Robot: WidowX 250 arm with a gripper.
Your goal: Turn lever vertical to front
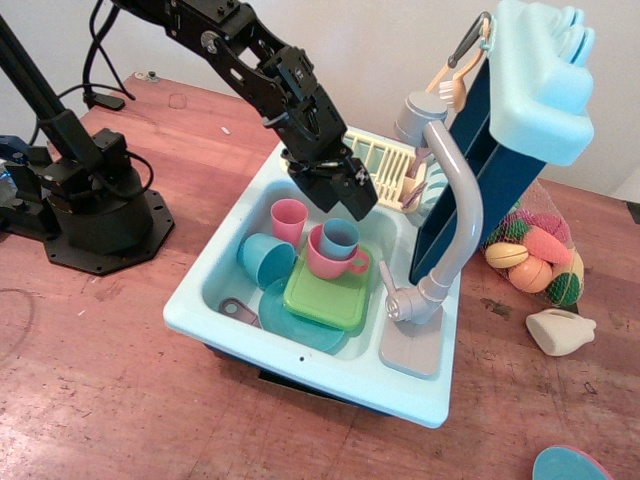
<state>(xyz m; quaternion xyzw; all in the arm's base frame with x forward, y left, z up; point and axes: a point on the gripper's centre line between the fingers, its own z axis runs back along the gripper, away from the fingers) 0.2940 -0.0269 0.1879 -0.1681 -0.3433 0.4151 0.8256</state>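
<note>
Over the pale blue plastic toy sink [205,290], the black robot gripper [345,195] hangs above the stacked pink and blue cups [335,248]; whether its jaws are spread I cannot tell. The short grey plastic lever [386,277] juts from the tap's round base, well apart. Crossing low risks knocking the cups; the curved grey spout [455,215] crowds the lever's far side, leaving the basin side open.

Red-brown wooden table [120,390], toy sink [215,300], net of toy food [535,255], arm base [95,215]
</note>
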